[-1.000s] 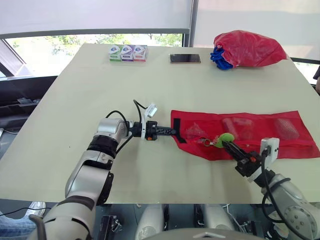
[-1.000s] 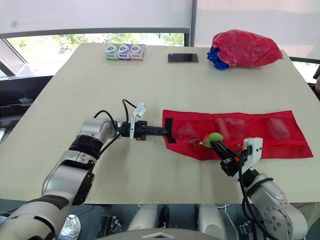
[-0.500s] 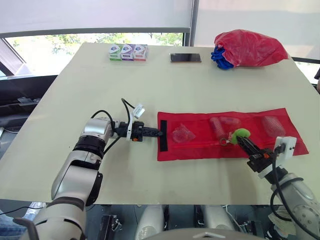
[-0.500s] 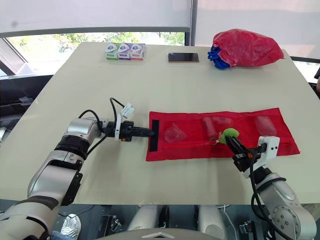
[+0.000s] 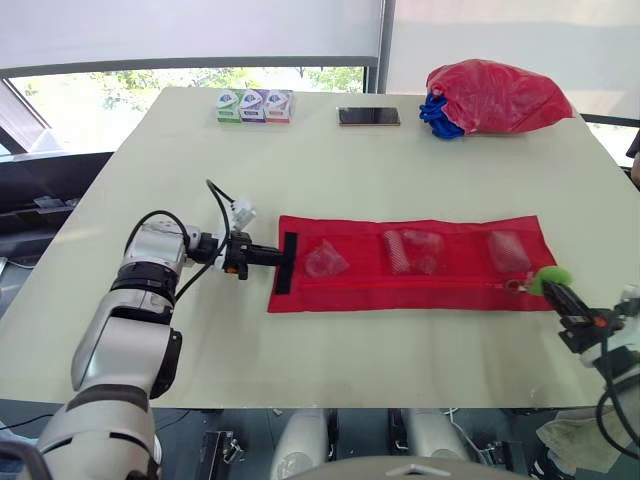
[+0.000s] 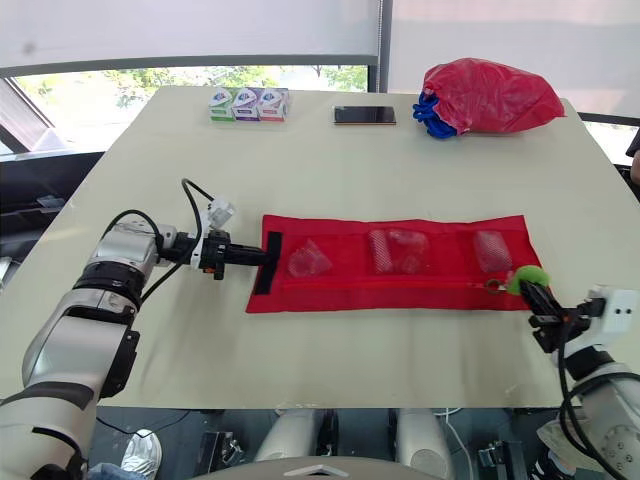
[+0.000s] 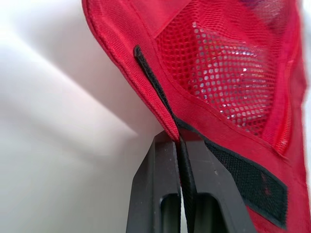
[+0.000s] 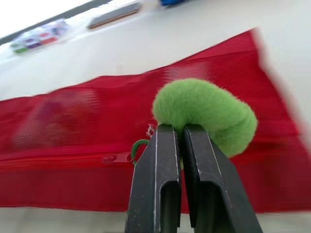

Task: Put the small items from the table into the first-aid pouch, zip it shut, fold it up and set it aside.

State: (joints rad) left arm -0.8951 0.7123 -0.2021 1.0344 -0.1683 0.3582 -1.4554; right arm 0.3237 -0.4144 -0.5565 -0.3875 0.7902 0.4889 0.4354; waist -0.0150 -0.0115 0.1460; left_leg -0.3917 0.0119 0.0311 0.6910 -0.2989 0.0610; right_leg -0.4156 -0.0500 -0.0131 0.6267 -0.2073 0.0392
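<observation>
Laid flat across the middle of the worktop [image 5: 330,170], toward its near edge: red mesh pouch [image 5: 410,265], small items in its pockets. Clamped at its black end strip [image 5: 288,263] by the left end effector [image 5: 272,255]; at the opposite end, green fuzzy zip pull [image 5: 549,279] pinched tight in the right end effector [image 5: 553,292].

Two head cameras look forward and down over the whole table [image 5: 330,160], sharing nearly the same scene. The left wrist camera sits very close at the 9 o'clock end of the red pouch [image 5: 410,290]. The right wrist camera looks from close behind the green zipper pull [image 8: 204,114] at its 4 o'clock corner.
</observation>
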